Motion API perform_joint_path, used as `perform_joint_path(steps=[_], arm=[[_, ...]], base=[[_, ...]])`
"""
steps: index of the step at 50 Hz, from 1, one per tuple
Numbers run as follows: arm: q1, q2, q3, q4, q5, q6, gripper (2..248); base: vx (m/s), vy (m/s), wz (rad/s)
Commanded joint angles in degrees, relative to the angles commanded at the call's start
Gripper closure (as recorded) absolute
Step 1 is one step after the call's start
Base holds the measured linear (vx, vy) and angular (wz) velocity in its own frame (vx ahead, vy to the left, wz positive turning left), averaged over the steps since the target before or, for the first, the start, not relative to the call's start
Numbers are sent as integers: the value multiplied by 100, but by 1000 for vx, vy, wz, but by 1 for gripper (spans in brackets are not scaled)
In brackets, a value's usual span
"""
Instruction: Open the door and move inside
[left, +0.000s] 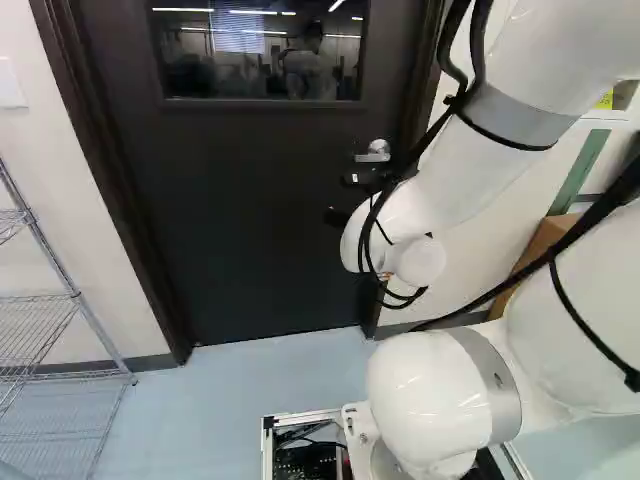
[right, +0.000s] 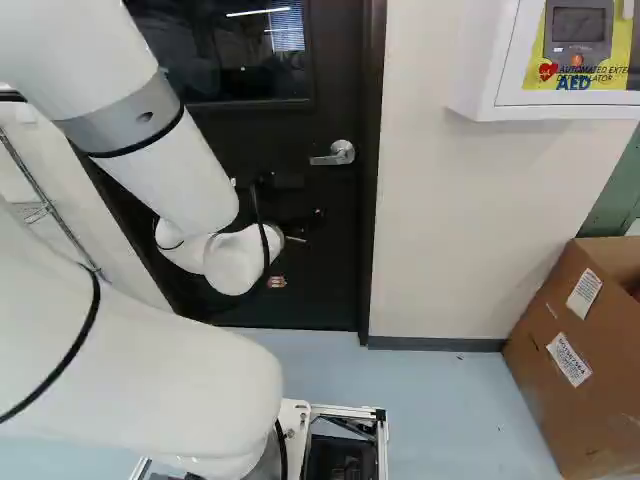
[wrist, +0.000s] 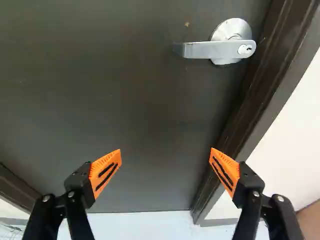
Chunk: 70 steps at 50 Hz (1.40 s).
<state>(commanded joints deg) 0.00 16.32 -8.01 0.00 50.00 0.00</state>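
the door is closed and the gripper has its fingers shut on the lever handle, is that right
Not quite: the gripper is not holding the lever handle. The wrist view shows its fingers spread wide with nothing gripped, and the handle ahead of them, untouched. The door is closed, as you say.

One white arm (left: 450, 185), bent, was extended forward, fitted with one black gripper (left: 341, 198), two orange-padded fingers (wrist: 104, 171) spread wide.
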Motion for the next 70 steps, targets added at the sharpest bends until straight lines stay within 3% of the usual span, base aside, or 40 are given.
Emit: perform_joint_path(steps=[70], arm=[[0, 185, -813, 0, 0, 0, 3]], base=[[0, 0, 0]])
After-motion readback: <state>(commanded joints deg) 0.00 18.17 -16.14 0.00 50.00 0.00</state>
